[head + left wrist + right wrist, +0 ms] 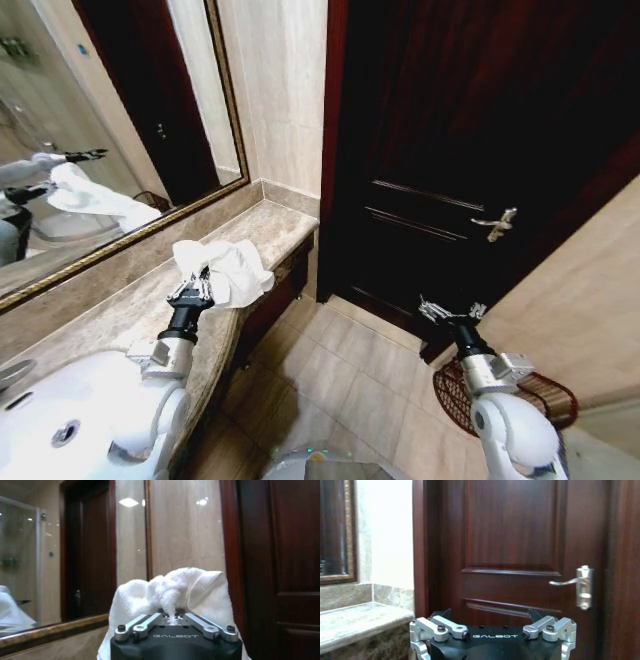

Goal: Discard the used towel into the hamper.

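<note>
Left gripper [203, 283] was clamped on the towel [232, 266] over the counter [120, 310] at ten o'clock. Hamper [545, 398] stood at four o'clock, unfilled; carry and drop remained. Right gripper [450, 311] was spread, idle.

You see glossy white arm shells, black wrists marked GALBOT, and silver-linked finger mounts with dark screws on the left gripper [192, 290] and right gripper [450, 311].
</note>
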